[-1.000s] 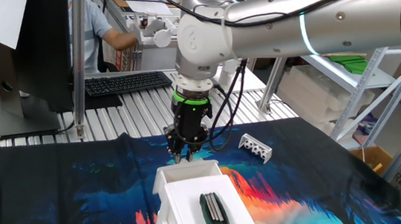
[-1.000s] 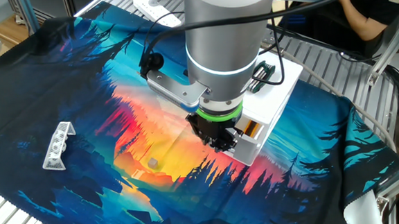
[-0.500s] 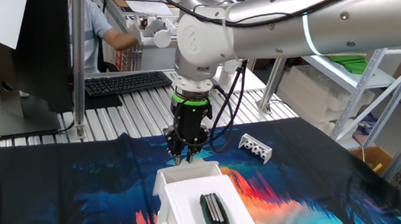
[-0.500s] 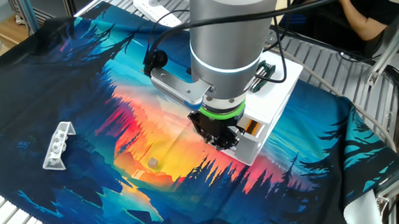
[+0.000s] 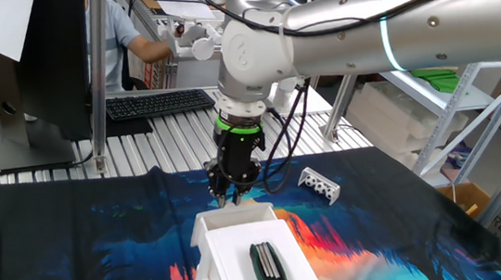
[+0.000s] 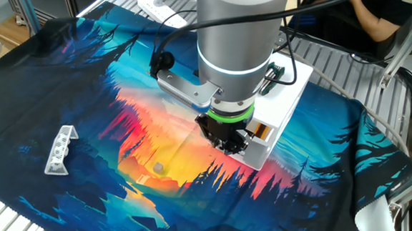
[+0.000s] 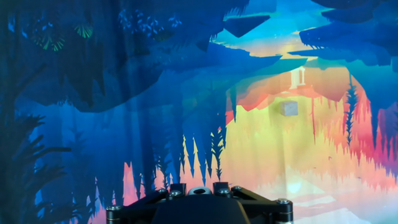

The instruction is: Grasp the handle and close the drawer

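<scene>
robotics lab or workshop. robot arm over a slatted aluminium table draped with a printed forest cloth; keyboard, monitor, metal shelving. seated person at the rear bench.

The handle is hidden behind the end effector in both fixed views, the drawer is cut off by the lower frame edge, and the hand view shows the fingertips at its lower edge.

Claw tight against drawer front — perforated block well aside — cloth bare elsewhere but for a small grey cube.
</scene>
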Tool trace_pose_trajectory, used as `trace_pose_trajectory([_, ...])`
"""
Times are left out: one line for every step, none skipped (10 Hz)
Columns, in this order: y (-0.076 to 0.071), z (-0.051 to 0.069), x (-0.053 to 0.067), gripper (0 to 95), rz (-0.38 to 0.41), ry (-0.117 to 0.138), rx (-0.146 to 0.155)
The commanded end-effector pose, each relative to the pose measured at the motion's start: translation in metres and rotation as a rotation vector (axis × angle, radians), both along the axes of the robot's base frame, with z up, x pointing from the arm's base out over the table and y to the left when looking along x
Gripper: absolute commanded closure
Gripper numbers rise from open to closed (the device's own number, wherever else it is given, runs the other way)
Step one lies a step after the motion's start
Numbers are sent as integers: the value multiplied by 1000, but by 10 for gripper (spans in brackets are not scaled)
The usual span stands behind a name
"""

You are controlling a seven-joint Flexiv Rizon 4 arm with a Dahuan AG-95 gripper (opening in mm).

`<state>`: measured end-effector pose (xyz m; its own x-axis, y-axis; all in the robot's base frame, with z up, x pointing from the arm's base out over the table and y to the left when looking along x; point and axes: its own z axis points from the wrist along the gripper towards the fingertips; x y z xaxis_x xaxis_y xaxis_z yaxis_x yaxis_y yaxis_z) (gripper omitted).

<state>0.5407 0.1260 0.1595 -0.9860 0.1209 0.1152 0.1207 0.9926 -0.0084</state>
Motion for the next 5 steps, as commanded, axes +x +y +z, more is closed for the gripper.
trace_pose_trajectory([1, 1, -2, 950, 2, 2, 0])
trace_pose_trajectory([1, 1, -3, 950, 2, 2, 1])
trace_pose_trajectory([1, 1, -4, 950, 1, 3, 3])
trace_pose_trajectory([2, 0, -4, 950, 1, 3, 3])
trace_pose_trajectory([2, -2, -4, 950, 1, 1, 4])
